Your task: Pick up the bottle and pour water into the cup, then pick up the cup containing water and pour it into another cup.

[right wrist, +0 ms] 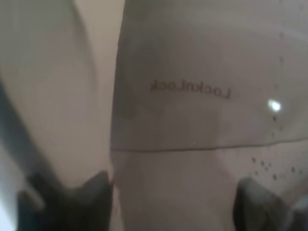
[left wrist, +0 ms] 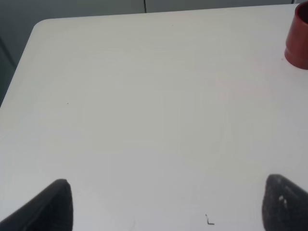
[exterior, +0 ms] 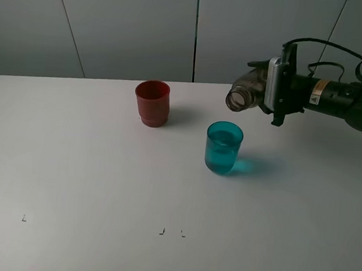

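The smoky grey-brown bottle (exterior: 245, 93) lies tipped on its side in the air, its open neck pointing left, just above and to the right of the teal-blue cup (exterior: 223, 147). My right gripper (exterior: 275, 87) is shut on the bottle's body, which fills the right wrist view as the bottle (right wrist: 192, 120) between two dark fingertips (right wrist: 91, 192). No stream of water shows. The red cup (exterior: 152, 102) stands upright behind and left of the teal cup, and the red cup (left wrist: 298, 38) also shows at the edge of the left wrist view. My left gripper (left wrist: 168, 199) hangs open over bare table.
The white table (exterior: 100, 185) has small black marks (exterior: 161, 231) near its front edge. A grey wall stands behind the table's far edge. The right arm's cables (exterior: 340, 57) loop above its wrist.
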You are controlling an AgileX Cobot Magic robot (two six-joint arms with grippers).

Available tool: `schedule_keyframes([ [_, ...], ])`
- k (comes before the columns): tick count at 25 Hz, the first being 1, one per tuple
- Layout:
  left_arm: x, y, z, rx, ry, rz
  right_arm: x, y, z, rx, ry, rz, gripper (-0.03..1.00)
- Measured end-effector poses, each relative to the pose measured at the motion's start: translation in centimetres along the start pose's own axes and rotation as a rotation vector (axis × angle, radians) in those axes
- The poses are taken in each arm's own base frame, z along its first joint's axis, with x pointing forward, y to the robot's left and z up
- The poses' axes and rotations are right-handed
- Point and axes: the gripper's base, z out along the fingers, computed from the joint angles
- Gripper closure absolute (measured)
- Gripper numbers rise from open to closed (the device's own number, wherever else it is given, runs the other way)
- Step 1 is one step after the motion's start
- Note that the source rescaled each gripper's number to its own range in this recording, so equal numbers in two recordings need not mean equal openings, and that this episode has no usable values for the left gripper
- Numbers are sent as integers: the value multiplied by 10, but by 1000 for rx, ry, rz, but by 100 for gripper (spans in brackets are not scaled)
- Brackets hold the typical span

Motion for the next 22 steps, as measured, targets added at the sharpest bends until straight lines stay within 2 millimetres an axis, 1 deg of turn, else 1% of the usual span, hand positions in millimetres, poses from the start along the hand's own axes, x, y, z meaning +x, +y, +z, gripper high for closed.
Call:
schedule_keyframes([
  [2, 0, 0, 0, 0, 0, 0, 0, 0, 0, -2, -2, 94, 95],
  [7, 0, 0, 0, 0, 0, 0, 0, 0, 0, 4, 1, 404, 95],
  [11, 0, 0, 0, 0, 0, 0, 2, -3, 0, 42, 13, 571, 95],
  [14, 0, 0, 0, 0, 0, 0, 5, -6, 0, 86, 31, 737, 95],
  [22, 0, 0, 0, 0, 0, 0, 33, -13, -14, 288, 109, 1265, 95],
])
